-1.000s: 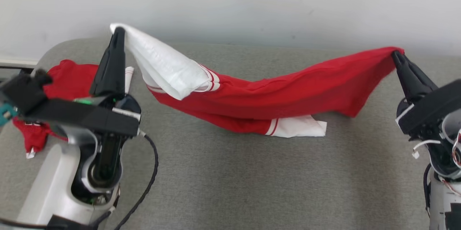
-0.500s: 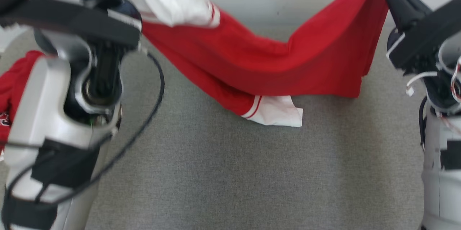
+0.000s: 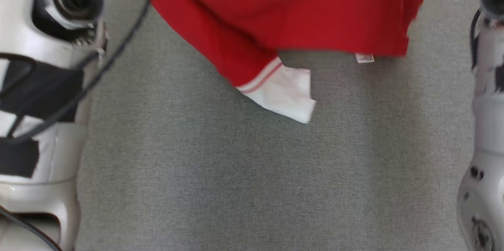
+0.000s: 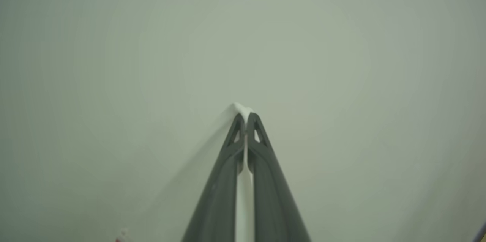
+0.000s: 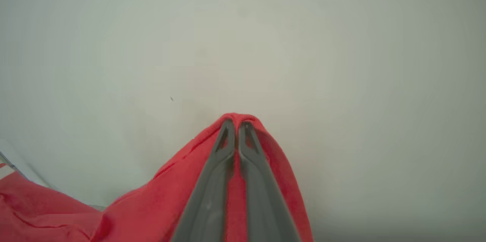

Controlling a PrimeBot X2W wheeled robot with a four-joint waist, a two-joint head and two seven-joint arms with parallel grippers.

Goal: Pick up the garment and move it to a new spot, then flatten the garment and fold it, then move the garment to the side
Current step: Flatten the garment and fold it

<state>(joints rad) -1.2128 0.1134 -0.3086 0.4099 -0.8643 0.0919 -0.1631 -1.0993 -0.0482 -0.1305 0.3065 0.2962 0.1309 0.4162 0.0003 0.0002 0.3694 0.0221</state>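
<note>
The garment (image 3: 283,19) is a red shirt with white sleeves. In the head view it hangs across the top, lifted off the grey table (image 3: 236,180); one white sleeve (image 3: 285,93) with red stripes dangles low and a small label (image 3: 364,58) shows at the hem. In the left wrist view my left gripper (image 4: 246,115) is shut on white cloth (image 4: 243,107) of the garment, pointing at a pale wall. In the right wrist view my right gripper (image 5: 236,120) is shut on a red edge (image 5: 171,196) of the garment. Both pale forearms flank the head view.
My left forearm (image 3: 43,105), with its black cable (image 3: 114,50), stands along the left edge of the head view and my right forearm (image 3: 484,133) along the right edge. A plain pale wall (image 4: 303,44) faces both wrist cameras.
Both grippers have risen out of the top of the head view, lifting the garment with them. The sleeve has come off the table. The head camera has also tilted down.
</note>
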